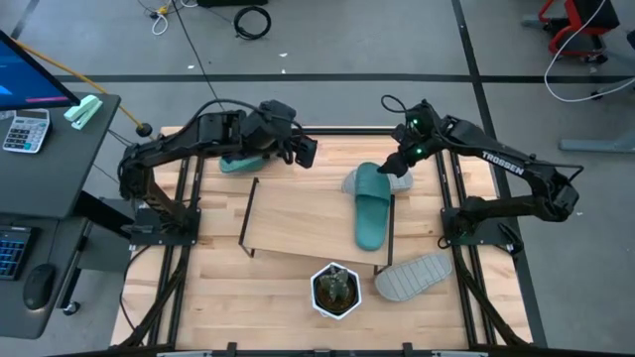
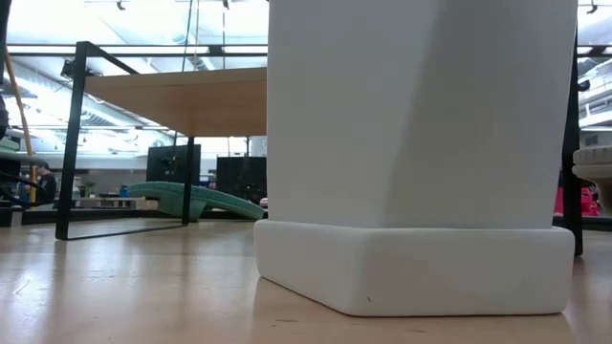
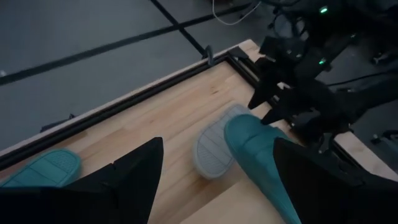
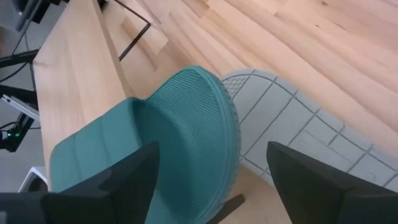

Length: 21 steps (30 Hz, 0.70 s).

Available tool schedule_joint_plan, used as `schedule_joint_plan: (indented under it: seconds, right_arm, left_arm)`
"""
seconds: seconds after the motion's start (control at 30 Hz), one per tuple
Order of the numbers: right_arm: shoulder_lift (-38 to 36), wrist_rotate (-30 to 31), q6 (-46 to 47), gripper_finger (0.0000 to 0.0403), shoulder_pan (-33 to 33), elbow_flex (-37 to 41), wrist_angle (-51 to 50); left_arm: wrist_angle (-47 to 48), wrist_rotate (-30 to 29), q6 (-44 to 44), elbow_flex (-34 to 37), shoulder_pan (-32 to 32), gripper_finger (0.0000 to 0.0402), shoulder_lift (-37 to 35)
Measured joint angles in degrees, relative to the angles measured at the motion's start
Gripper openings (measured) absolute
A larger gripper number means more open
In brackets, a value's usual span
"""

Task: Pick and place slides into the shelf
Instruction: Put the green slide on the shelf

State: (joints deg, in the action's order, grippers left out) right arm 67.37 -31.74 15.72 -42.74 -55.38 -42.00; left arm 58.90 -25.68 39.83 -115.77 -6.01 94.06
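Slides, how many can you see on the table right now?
4: a teal slide on the shelf, a grey one beside its heel, another grey near the planter, another teal under the left arm.

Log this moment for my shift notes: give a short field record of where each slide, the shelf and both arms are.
shelf: shelf stands mid-table, wooden top
teal slide on shelf: teal slide lies on the shelf's right end, heel overlapping a grey slide behind it
second teal slide: teal slide at back left, on the table under the left arm
second grey slide: grey slide in front, sole up, on the table right of the white planter
right gripper: right gripper over the teal slide's heel, jaws open
left gripper: left gripper behind the shelf, jaws open, empty
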Motion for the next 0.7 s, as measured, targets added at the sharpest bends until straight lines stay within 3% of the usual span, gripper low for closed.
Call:
schedule_joint_plan:
  seconds: [0.27, 0.47, 0.7]
  right_arm:
    - [-0.1, 5.1, -6.1, 0.0302, -2.7, -12.0, -7.9]
    - [-0.1, 7.9, -8.0, 0.0302, -4.4, -21.8, -10.8]
    - [-0.1, 8.0, -8.0, 0.0302, -5.2, -26.1, -11.2]
  left_arm:
    - [-0.8, 3.4, -0.7, 0.0, -3.0, 0.0309, 0.0]
    - [-9.2, 8.0, -3.8, 0.0, -3.6, 0.0309, 0.1]
    - [-14.8, 12.3, -4.5, 0.0, -4.2, 0.0309, 3.5]
